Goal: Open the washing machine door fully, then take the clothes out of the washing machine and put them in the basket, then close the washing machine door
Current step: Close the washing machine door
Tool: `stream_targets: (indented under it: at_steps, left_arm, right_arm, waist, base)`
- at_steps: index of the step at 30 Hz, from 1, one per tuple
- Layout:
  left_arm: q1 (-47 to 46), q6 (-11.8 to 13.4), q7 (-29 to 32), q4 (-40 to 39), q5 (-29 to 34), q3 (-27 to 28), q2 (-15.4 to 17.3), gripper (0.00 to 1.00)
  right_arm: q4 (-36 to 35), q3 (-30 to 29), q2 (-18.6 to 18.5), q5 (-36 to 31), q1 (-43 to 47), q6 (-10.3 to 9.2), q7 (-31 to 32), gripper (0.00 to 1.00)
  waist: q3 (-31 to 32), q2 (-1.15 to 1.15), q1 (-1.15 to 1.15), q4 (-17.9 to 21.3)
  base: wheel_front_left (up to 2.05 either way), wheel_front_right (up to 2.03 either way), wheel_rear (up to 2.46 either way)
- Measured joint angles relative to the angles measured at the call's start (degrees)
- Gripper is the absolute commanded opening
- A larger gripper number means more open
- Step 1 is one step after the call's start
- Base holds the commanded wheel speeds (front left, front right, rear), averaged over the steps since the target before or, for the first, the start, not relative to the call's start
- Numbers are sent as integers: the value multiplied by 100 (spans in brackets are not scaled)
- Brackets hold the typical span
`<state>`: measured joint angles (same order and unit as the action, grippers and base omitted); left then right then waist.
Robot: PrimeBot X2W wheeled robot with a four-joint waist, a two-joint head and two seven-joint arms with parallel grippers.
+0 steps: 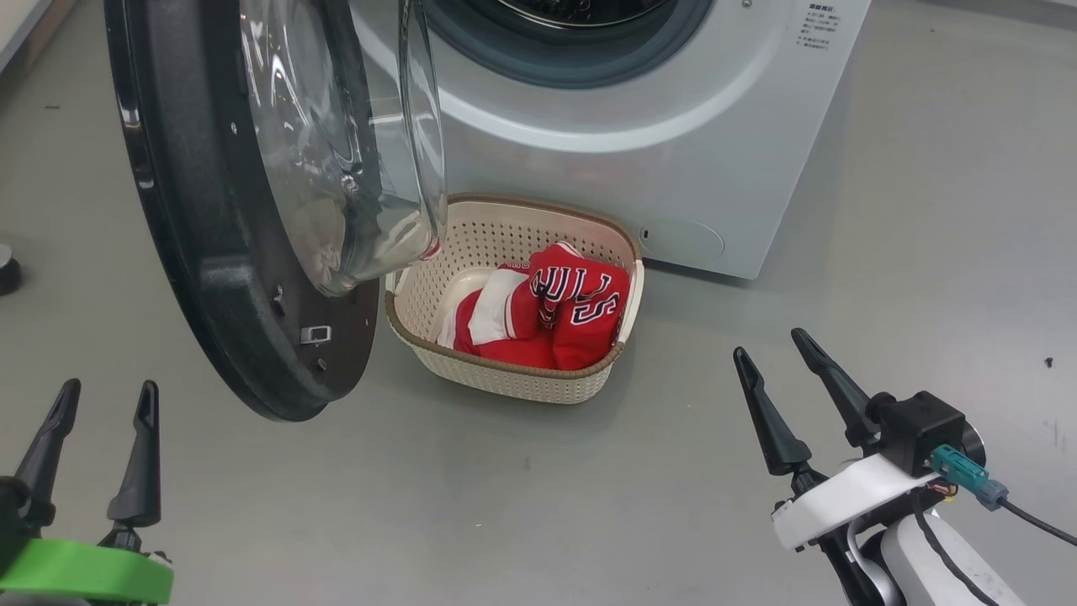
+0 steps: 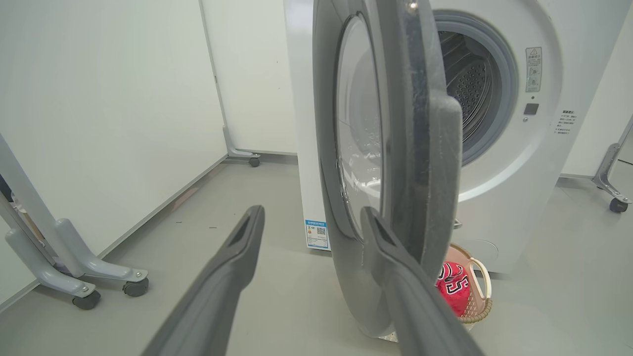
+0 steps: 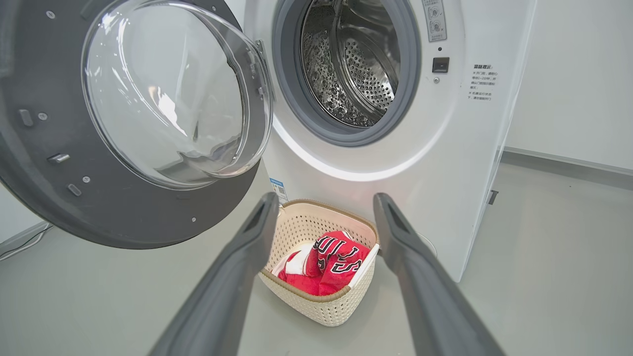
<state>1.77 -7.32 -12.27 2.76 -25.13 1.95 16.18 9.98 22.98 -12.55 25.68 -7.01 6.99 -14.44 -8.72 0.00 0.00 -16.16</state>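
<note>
Clothes out, door not yet closed

The washing machine (image 1: 673, 126) shows a bare drum (image 3: 356, 64). The washing machine door (image 1: 210, 278) hangs wide open (closing it is all we judge left). The basket (image 1: 505, 383) just in front holds the clothes (image 1: 580, 320). Our left gripper (image 1: 110, 385) and right gripper (image 1: 768, 342) hover spread wide, empty.
</note>
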Motion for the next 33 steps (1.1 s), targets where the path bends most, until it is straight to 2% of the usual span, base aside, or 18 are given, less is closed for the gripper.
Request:
stream_targets:
  at_steps: [7,8,9,10,21,30,32,33]
  left_arm:
    - [0,0,-16,27,1,-3,14,100]
    - [0,0,-16,33,1,-7,19,49]
    - [0,0,-16,41,1,-18,22,6]
    - [0,0,-16,45,1,-33,26,0]
    - [-3,0,-15,81,-80,-74,69,0]
    - [-286,0,353,93,-1391,302,-263,0]
    - [-424,0,558,154,-1914,482,-411,0]
    - [-578,0,836,232,-2383,571,-535,0]
  right_arm:
    - [0,-3,4,0,9,0,0,100]
    - [1,-3,5,0,18,0,0,100]
    - [2,-3,5,-1,24,0,0,100]
    - [2,-3,7,-1,26,0,0,100]
    - [7,5,34,-8,46,0,0,100]
    - [41,33,44,-8,51,0,0,100]
    - [46,40,59,-8,51,0,0,100]
    - [48,62,82,-8,52,0,0,100]
  waist:
    - [13,0,0,10]
    - [14,0,0,10]
    - [16,0,0,11]
    - [18,0,0,12]
    - [60,0,0,29]
    - [97,0,0,30]
    - [107,0,0,30]
    - [114,0,0,33]
  base:
    - [0,0,0]
    - [0,0,0]
    - [0,0,0]
    - [0,0,0]
    - [0,0,0]
    - [0,0,0]
    - [0,0,0]
    - [0,0,0]
